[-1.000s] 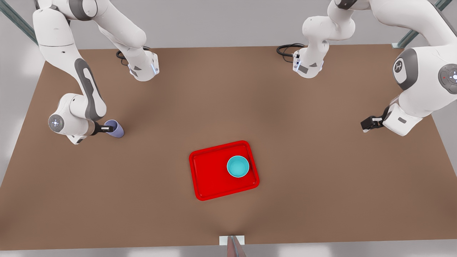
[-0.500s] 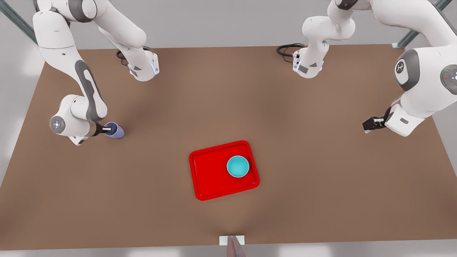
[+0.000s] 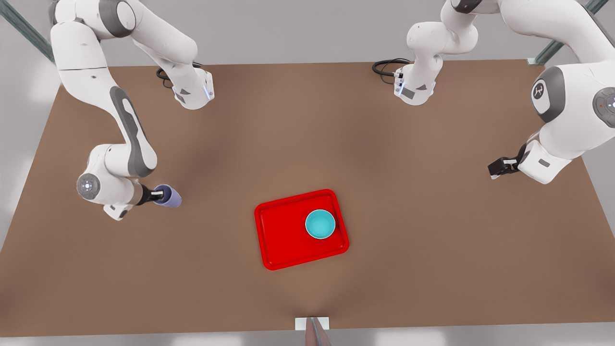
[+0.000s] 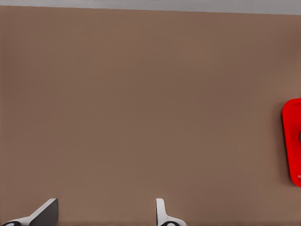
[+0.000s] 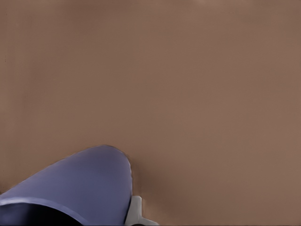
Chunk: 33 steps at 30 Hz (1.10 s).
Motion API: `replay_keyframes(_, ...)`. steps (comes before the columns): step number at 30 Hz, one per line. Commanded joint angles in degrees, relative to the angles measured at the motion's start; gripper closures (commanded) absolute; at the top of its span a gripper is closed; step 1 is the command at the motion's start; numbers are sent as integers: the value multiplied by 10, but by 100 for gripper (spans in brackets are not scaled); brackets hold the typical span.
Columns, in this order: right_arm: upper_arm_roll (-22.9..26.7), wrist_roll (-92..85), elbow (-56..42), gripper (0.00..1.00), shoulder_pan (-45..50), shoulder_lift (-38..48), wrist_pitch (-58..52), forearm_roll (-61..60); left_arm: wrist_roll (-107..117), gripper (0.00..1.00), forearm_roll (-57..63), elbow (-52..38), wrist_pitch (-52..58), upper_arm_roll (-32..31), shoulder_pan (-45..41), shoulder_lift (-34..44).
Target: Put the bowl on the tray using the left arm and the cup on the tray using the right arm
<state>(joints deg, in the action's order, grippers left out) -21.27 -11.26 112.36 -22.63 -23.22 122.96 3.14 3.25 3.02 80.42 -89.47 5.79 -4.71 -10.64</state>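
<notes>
Front view: the bowl point(image 3: 320, 224) is already set inside the tray point(image 3: 283, 240), near its far corner on the front view's right. The cup point(image 3: 168, 196) is pinched by the right gripper point(image 3: 160, 195) well apart from the tray, on the front view's left, apparently held for carrying to the tray. The left gripper point(image 3: 495, 169), fingers spread and empty, is parked well away from the tray on the opposite side, waiting.

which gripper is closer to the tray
Right, slightly. The left gripper waits open off the tray, at the front view's right. The right gripper holds the cup opposite.
</notes>
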Motion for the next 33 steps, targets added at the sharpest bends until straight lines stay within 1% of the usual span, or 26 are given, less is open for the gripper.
replay_keyframes(1, 0, 2, -6, 78, 5, -4, 0, 3, 0, 0, 1, 0, 0, 0, 2, 0)
replay_keyframes(2, 0, 2, -42, 78, 35, -26, 0, 2, -1, 0, 1, 0, 0, 0, 6, 0)
replay_keyframes(4, 4, 5, -135, 78, 123, -78, -5, -17, -1, 0, 1, 0, 0, 0, 8, 0)
replay_keyframes(6, 10, 20, -208, 78, 197, -112, -8, -18, -1, 0, 1, 0, 0, 0, 8, -1)
replay_keyframes(7, 35, 39, -241, 78, 248, -127, -11, -18, -1, 0, 1, 0, 0, 0, 8, 0)
replay_keyframes(8, 80, 49, -295, 78, 318, -150, -30, -51, -1, 0, 1, 0, 0, 0, 8, 0)
replay_keyframes(9, 125, 50, -326, 78, 374, -164, -37, -77, -1, 0, 1, 0, -1, 0, 10, -2)
replay_keyframes(12, 247, 68, -413, 78, 513, -213, -62, -167, -1, 0, 0, 0, 0, 0, 19, -6)
replay_keyframes(13, 274, 79, -434, 78, 540, -230, -65, -190, -1, 0, 0, 0, 0, 0, 19, -7)
replay_keyframes(15, 316, 101, -454, 78, 582, -256, -66, -220, -2, 0, 1, 1, 0, 0, 19, -9)
replay_keyframes(21, 317, 109, -469, 78, 583, -292, -58, -220, -2, 0, 0, 0, 0, -1, 16, -10)
replay_keyframes(23, 334, 110, -469, 77, 598, -300, -57, -220, -2, 0, 1, 1, -1, -1, 17, -10)
replay_keyframes(24, 334, 111, -469, 76, 599, -300, -57, -220, -2, 0, 1, 0, 0, -1, 17, -10)
replay_keyframes(25, 334, 111, -469, 73, 600, -301, -56, -220, -2, 0, 0, 1, 0, -1, 17, -10)
replay_keyframes(26, 334, 111, -470, 60, 600, -304, -56, -220, -2, 0, 0, 1, 0, -1, 17, -10)
replay_keyframes(27, 337, 111, -470, 42, 600, -305, -55, -220, -2, 0, 0, 1, 0, -1, 16, -10)
replay_keyframes(28, 337, 110, -470, 33, 600, -309, -54, -220, -2, 0, 0, 1, 0, 0, 17, -10)
replay_keyframes(29, 337, 111, -470, 29, 600, -310, -54, -220, -2, 0, 0, 1, 0, -1, 17, -10)
replay_keyframes(31, 337, 111, -470, 28, 601, -312, -54, -221, -2, 0, 0, 1, 0, -1, 16, -10)
replay_keyframes(33, 338, 111, -470, 25, 602, -312, -54, -221, -2, 0, 0, 1, 0, -1, 15, -10)
